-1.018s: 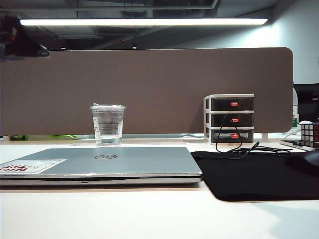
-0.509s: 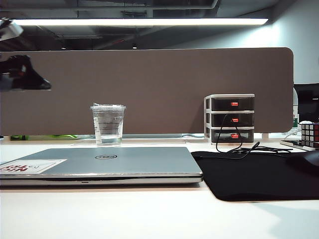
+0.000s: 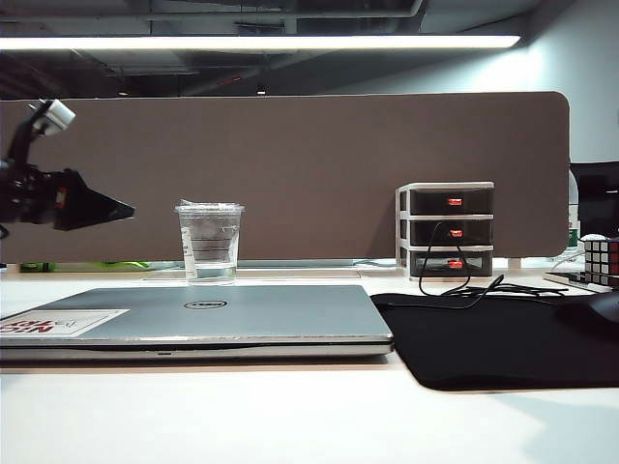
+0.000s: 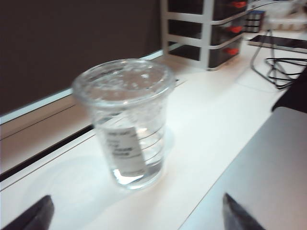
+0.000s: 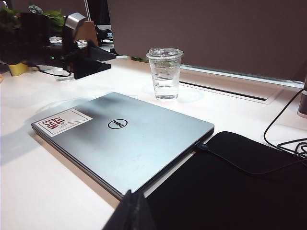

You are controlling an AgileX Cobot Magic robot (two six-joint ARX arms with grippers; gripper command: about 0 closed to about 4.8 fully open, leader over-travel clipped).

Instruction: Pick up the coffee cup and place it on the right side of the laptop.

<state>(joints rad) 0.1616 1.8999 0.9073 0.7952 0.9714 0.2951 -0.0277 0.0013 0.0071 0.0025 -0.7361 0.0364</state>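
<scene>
At the far left of the exterior view the left gripper (image 3: 121, 209) hangs in the air beside the coffee cup (image 3: 210, 243), apart from it, fingers spread wide with nothing between them; its wrist view frames the cup between the 2 dark fingertips (image 4: 33, 216). This looks like the approach step of the pick: the next move calls for bringing the open jaws level around the cup's wall and closing gently, since thin clear plastic should flex and a little water sits inside. The cup is tapered, with a flat clear lid and a white label, standing on the white desk (image 3: 290, 425) just behind the closed laptop (image 3: 193, 319), a slim matte silver slab. Right of it lies a black mouse mat (image 3: 503, 343), soft and non-reflective, the likely drop zone. The right gripper (image 5: 132, 211) hovers near the laptop's front edge; whether it is open I cannot tell.
</scene>
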